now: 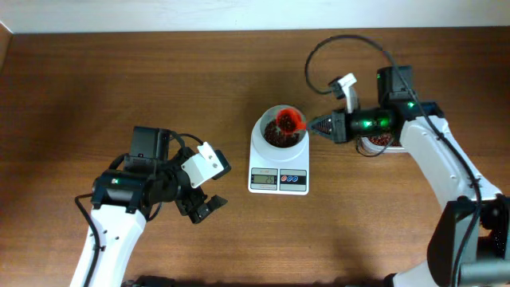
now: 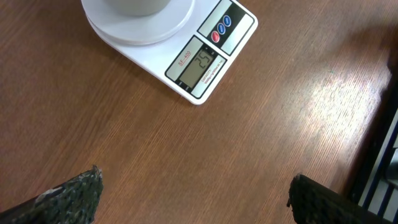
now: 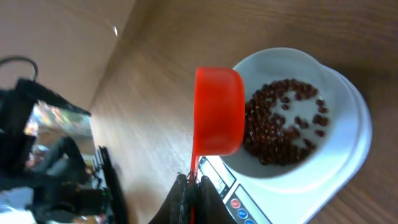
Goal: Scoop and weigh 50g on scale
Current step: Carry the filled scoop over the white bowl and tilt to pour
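Observation:
The white scale (image 1: 279, 166) sits mid-table with its grey display (image 2: 197, 67) and blue and red buttons (image 2: 220, 28) at the front. Its white bowl (image 3: 292, 112) holds red-brown beans (image 1: 279, 135). My right gripper (image 1: 320, 126) is shut on the handle of a red scoop (image 3: 219, 112), held upright over the bowl. My left gripper (image 1: 204, 206) hangs open over bare wood, left of the scale and in front of it, with its fingertips (image 2: 84, 186) wide apart and nothing between them.
A tub of red-brown beans (image 1: 374, 143) stands right of the scale, partly hidden under my right arm. A black cable (image 1: 343, 48) loops above the right arm. Dark equipment lines the table's edge in the right wrist view.

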Available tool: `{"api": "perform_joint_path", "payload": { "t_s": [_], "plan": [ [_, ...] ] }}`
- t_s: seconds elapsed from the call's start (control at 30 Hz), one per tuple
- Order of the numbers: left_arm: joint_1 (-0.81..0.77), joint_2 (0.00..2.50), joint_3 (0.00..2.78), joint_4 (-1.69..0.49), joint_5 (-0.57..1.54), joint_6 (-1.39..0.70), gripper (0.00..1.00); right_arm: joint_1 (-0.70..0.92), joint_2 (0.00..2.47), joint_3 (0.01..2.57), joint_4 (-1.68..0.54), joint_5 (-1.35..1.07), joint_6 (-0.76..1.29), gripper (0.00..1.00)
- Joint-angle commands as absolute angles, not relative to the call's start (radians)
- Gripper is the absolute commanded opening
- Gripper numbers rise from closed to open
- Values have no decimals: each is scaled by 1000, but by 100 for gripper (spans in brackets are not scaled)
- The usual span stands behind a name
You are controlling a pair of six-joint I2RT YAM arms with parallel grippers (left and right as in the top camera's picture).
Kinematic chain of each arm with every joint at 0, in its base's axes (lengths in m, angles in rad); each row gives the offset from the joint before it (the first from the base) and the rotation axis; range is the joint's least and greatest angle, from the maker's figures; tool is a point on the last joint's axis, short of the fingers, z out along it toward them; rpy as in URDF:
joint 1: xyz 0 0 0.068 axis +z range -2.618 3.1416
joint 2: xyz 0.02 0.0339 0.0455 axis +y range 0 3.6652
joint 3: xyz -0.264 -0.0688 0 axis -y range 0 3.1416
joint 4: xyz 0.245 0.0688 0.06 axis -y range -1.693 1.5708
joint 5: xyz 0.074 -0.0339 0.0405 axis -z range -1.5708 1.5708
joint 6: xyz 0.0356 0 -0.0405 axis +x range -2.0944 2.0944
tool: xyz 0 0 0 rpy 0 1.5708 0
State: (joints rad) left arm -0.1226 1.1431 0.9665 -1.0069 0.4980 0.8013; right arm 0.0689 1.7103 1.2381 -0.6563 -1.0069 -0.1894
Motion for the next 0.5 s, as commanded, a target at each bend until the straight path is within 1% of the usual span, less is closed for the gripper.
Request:
{"api": "perform_joint_path", "payload": {
  "t_s": [0.0, 0.07, 0.1, 0.17, 0.2, 0.23, 0.3, 0.33, 0.37, 0.4, 0.43, 0.47],
  "plan": [
    [-118, 1143, 962, -1007, 516, 817, 99, 78, 1718, 1245, -641, -947, -329, 4],
    [-118, 1143, 962, -1007, 516, 817, 99, 78, 1718, 1245, -641, -959, -337, 4],
    [-118, 1143, 962, -1007, 516, 817, 99, 78, 1718, 1245, -621, -872, -314, 4],
    [-118, 1143, 962, -1007, 516, 817, 99, 78, 1718, 1245, -633, -966, -376, 4],
    [-118, 1143, 962, -1007, 516, 817, 99, 78, 1718, 1245, -609, -921, -371, 4],
    [-118, 1143, 962, -1008, 516, 817, 99, 78, 1718, 1245, -585, -834, -272, 4],
    [-118, 1143, 962, -1007, 516, 817, 99, 78, 1717, 1245, -593, -938, -384, 4],
    [-118, 1143, 962, -1007, 516, 817, 99, 78, 1717, 1245, -570, -842, -308, 4],
    [-118, 1143, 962, -1007, 516, 817, 99, 78, 1716, 1245, -590, -942, -364, 4],
    [-118, 1143, 962, -1007, 516, 817, 99, 78, 1716, 1245, -573, -914, -381, 4],
    [-118, 1143, 962, -1007, 516, 817, 99, 78, 1716, 1245, -554, -812, -291, 4],
    [-118, 1143, 962, -1007, 516, 817, 99, 78, 1716, 1245, -570, -883, -300, 4]
  ]
}}
